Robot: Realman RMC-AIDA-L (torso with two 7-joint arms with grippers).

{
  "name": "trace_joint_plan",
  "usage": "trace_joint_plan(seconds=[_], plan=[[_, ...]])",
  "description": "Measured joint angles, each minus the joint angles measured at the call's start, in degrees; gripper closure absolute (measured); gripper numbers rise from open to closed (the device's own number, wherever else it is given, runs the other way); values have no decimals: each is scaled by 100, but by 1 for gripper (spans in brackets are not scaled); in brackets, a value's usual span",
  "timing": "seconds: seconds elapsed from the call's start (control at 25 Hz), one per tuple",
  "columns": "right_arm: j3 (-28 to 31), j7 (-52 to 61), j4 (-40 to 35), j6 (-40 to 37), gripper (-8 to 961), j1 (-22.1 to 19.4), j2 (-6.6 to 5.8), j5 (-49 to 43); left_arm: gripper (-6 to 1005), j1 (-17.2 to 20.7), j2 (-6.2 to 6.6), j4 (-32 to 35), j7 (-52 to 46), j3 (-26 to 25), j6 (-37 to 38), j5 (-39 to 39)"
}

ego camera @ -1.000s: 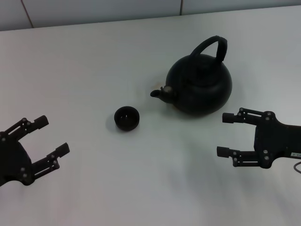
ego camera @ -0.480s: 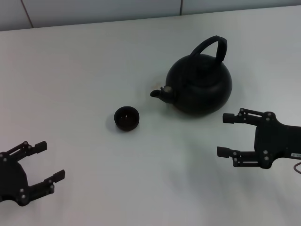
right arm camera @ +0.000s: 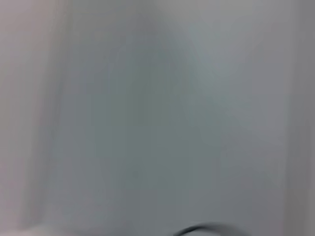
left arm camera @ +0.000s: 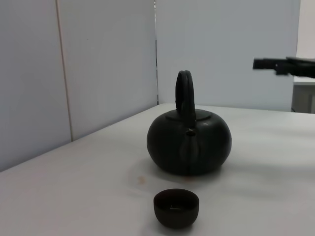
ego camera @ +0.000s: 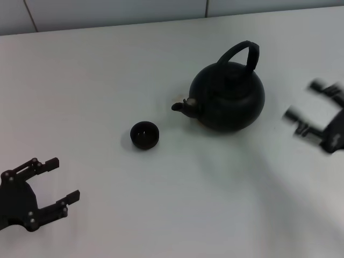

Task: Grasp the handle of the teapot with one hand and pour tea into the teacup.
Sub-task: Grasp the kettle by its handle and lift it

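The black teapot (ego camera: pixel 228 97) stands on the white table, its spout toward the teacup and its arched handle (ego camera: pixel 243 51) upright. It also shows in the left wrist view (left arm camera: pixel 189 142) with the handle (left arm camera: pixel 185 93) edge-on. The small black teacup (ego camera: pixel 144 134) sits left of the spout and shows in the left wrist view (left arm camera: pixel 176 207). My right gripper (ego camera: pixel 305 101) is open, blurred, to the right of the teapot and apart from it. My left gripper (ego camera: pixel 61 180) is open and empty at the near left.
A grey panelled wall (ego camera: pixel 107 11) runs behind the table's far edge. The right wrist view shows a blurred grey surface and a dark curved edge at the bottom. The white table (ego camera: pixel 161 204) spreads bare in front of the teapot and teacup.
My right gripper has moved quickly up and to the right, away from the near side of the teapot. My left gripper has shifted slightly at the near left. Teapot and teacup have not moved.
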Motion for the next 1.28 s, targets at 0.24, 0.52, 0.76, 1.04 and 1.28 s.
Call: trace_joint_plan(seconds=[0.24,0.52,0.76,1.04,1.28], plan=[[406,-764,719,198,137,-86,-17,251,207,-24,-9,-21,-28,-18,-5,-6],[324,359,-35,886,137,357,-47,132,207,-55,-32,-28,-131,-26,-10,-53],[186,1240,-724,1660,138,1033,-60,-544,207,-53,-44,-43,-131,-26,-10,-141],[124,1484,-851,2225,138,1468,-59,-1022,207,-53,-53,-55,-131,-26,-3,-206],[-315,1631,-862,2755,138,1711,-67,-1030,207,-43,-46,-119,-131,-26,15,-293]])
